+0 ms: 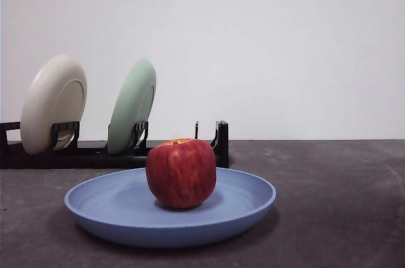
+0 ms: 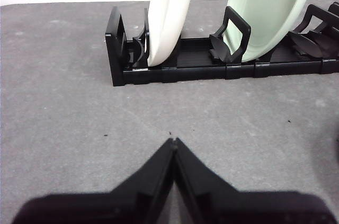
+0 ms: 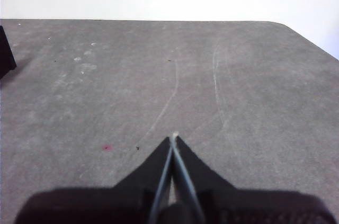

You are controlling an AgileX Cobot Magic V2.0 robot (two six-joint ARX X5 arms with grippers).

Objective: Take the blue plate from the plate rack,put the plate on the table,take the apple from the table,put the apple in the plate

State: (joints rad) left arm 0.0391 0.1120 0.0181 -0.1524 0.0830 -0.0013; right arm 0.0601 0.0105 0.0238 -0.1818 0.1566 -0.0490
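Note:
The blue plate [image 1: 120, 208] lies flat on the table [image 1: 342, 204] in the front view, near the camera. The dark red apple [image 1: 181, 173] stands upright in the middle of the plate. Behind them the black plate rack [image 1: 218, 144] runs along the wall side. My left gripper [image 2: 174, 142] is shut and empty, hovering over bare table in front of the plate rack [image 2: 175, 68]. My right gripper [image 3: 174, 137] is also shut and empty, above bare table [image 3: 238, 75]. Neither arm shows in the front view.
A cream-beige plate [image 1: 54, 103] and a pale green plate [image 1: 132, 106] stand on edge in the rack; both also appear in the left wrist view, cream-beige plate [image 2: 169, 12] and pale green plate [image 2: 270, 12]. The table's rounded corner [image 3: 296, 30] shows in the right wrist view.

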